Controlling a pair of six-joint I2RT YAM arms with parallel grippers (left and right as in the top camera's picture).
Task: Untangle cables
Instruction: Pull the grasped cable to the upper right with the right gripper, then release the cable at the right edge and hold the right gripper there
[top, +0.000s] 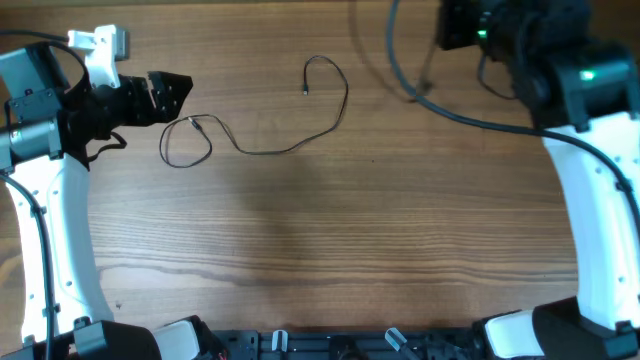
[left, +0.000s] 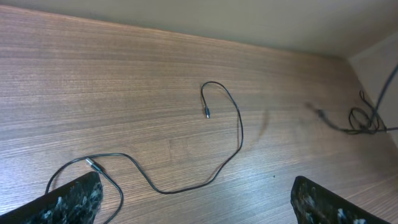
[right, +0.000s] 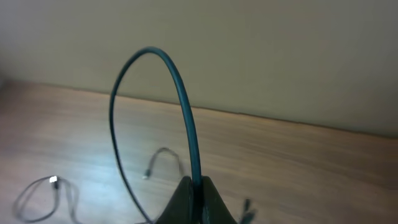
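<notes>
Over the wooden table (top: 330, 260), in the top-down view, one thin cable (top: 262, 153) lies by itself in the upper left. It forms a small loop just beside the left gripper (top: 183, 100), then a shallow curve runs right and up and hooks back over to end in a plug (top: 305, 91). The left gripper hangs next to that loop with its jaws spread and nothing between them. The right arm (top: 580, 90) sits in the far right corner, well apart from the thin cable, and its fingertips cannot be made out from above. From the left wrist, both fingers (left: 71, 202) show at the bottom corners, wide apart. The cable's loop lies next to the left one, and the rest of the wire snakes up the middle of the view to its plug. Far off at the right edge a small tangle of wire (left: 364, 119) lies on the wood, apart from the thin cable. From the right wrist, the right gripper (right: 194, 196) is pressed together on a dark cable (right: 186, 118). That cable rises from the pinch in a tall arch against the pale wall (right: 261, 50) and drops down again on the left. Beyond it, low on the left, the thin cable lies on the table with its loop and plug both visible.
</notes>
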